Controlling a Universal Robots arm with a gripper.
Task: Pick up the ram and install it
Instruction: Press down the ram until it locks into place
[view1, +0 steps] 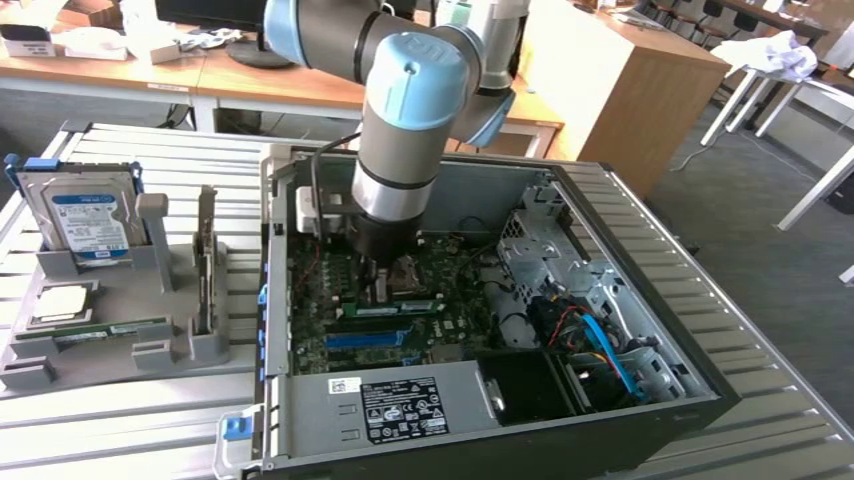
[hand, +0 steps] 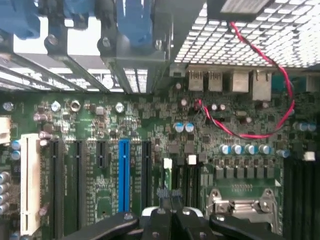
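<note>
Ram (hand: 168, 181): thin green stick on edge, below empty closed jaws of gripper (hand: 172, 212), in motherboard (hand: 150, 125) slot inside computer case (view1: 694, 350). Likely light, stiff, fragile; hold by bare edges, not chips.

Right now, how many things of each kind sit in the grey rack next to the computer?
Hard drive: 1
Card standing on edge: 1
Green stick: 1
Square silver chip: 1
Total: 4
</note>
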